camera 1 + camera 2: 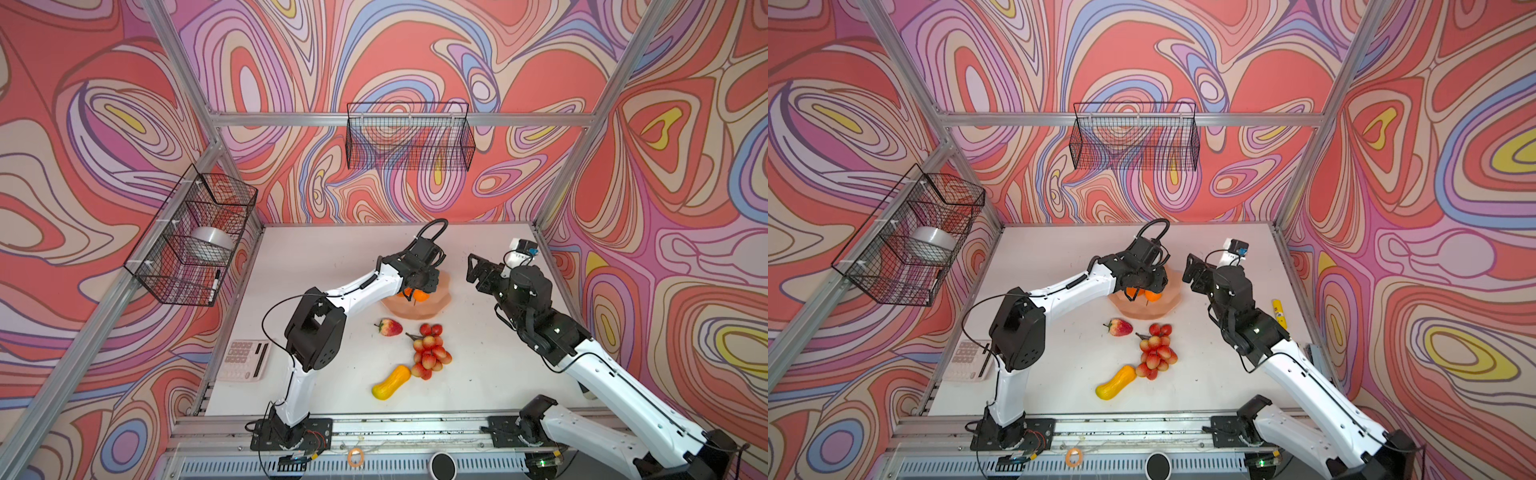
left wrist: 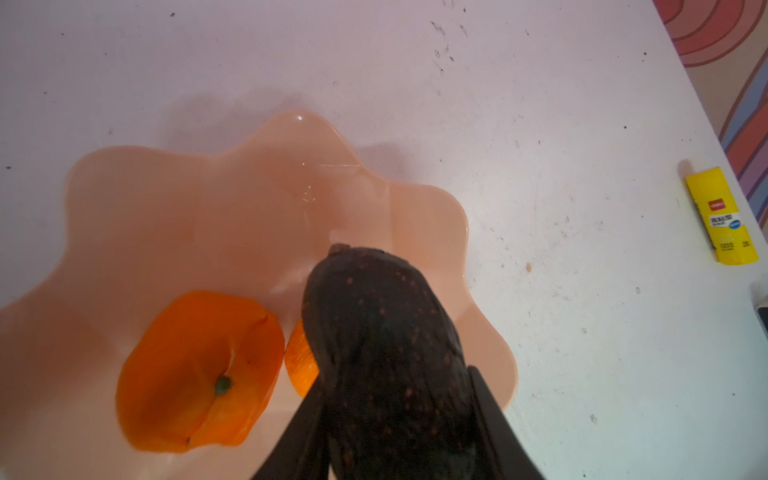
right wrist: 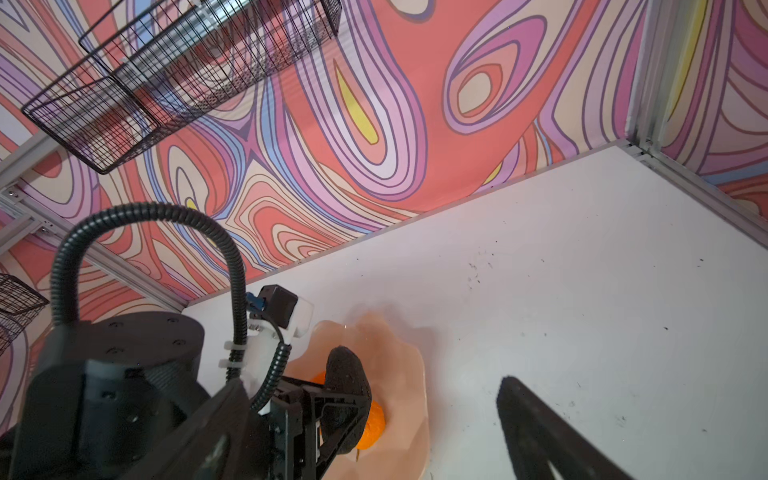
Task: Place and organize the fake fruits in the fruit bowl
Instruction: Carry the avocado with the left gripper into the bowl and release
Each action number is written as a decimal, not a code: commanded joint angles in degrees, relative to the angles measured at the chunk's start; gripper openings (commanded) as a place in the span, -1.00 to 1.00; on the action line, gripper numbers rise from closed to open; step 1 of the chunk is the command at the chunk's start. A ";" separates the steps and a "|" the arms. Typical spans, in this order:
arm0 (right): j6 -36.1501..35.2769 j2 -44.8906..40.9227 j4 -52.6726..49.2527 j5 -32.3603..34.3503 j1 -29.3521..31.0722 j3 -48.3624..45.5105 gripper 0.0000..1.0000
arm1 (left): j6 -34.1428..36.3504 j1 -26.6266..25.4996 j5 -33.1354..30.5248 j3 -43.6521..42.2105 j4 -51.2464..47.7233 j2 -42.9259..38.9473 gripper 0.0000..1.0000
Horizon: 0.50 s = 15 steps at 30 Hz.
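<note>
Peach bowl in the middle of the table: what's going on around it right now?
The left gripper has its jaws closed on a dark avocado and holds it over the inside of the bowl, where two oranges already sit. The right gripper hangs beside the bowl with its jaws open and empty. A strawberry, a bunch of grapes and a yellow gourd lie on the table, not yet moved in.
</note>
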 commanded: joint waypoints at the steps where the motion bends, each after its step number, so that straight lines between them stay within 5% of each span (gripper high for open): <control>1: 0.92 -0.62 -2.77 0.53 -0.22 -0.79 0.96 | 0.29 0.53 0.13 1.74 0.15 2.59 -0.37; 11: 0.49 0.35 -2.37 -0.50 -0.23 -0.40 0.96 | -3.24 1.49 2.69 4.04 2.43 8.00 -0.11; 15: 0.23 0.97 -2.22 -0.43 -0.22 -0.01 0.96 | -3.68 1.51 3.71 5.61 2.28 8.19 0.28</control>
